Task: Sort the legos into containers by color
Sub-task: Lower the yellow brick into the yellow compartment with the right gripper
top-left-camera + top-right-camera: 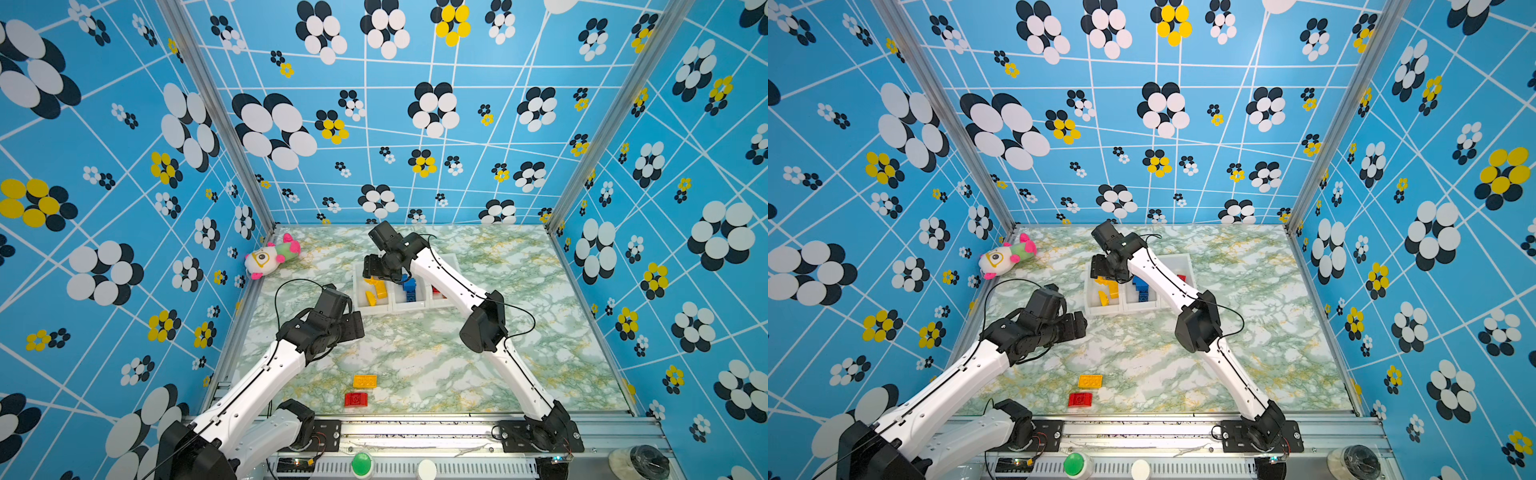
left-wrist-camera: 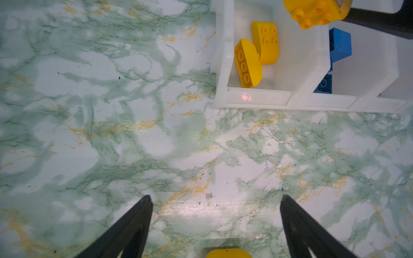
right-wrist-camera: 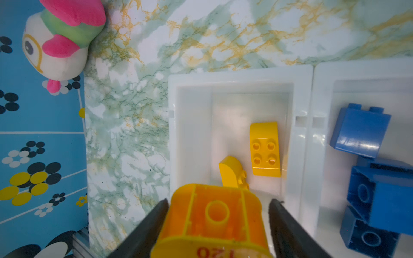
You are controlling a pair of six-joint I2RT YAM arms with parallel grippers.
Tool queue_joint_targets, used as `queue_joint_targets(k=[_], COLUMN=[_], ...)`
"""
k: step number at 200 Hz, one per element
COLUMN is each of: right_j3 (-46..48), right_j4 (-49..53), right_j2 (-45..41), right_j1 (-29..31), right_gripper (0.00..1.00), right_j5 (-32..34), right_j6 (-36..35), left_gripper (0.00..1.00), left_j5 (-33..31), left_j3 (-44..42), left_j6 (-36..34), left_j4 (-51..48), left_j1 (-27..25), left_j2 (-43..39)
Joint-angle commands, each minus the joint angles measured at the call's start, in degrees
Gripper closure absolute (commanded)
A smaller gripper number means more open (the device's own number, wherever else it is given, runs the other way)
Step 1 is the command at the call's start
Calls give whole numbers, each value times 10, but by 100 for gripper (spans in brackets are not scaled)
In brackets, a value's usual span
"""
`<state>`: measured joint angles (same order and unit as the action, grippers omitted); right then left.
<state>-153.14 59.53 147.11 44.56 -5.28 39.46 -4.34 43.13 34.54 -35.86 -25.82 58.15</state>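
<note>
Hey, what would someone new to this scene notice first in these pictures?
The loud blue flower-print walls surround everything. The round yellow piece sits between the right gripper's fingers over the bin of yellow bricks, and a pink-and-green plush toy lies in the table's far left corner.

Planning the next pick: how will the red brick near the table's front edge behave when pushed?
The small red studded plastic brick looks moulded hard, so probably stiff and light. Lying flat and low, it seems unlikely to roll or tip. The glossy marbled tabletop may let it slide.
</note>
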Motion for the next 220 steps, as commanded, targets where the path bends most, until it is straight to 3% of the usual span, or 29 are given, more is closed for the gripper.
queue_joint_targets(k=[1, 13, 64, 132, 179, 220], right_j3=[-8, -9, 6, 75, 78, 50], right_j4=[10, 14, 13, -61, -88, -48], right_j2=[2, 6, 5, -31, -13, 44], right_j1=[9, 13, 23, 24, 24, 24], right_gripper=[10, 1, 1, 10, 3, 1], right_j5=[15, 18, 30, 13, -10, 0], right_j6=[-2, -3, 1, 57, 96, 102], left_gripper=[9, 9, 9, 9, 10, 10], left_j5=[-3, -2, -8, -24, -32, -33], left_j3=[7, 6, 5, 15, 12, -3], left_j6=[-1, 0, 3, 11, 15, 21], left_j4=[-14, -13, 18, 58, 65, 62], left_j1=[6, 6, 6, 8, 10, 16], left_j2=[-9, -10, 12, 46, 46, 28])
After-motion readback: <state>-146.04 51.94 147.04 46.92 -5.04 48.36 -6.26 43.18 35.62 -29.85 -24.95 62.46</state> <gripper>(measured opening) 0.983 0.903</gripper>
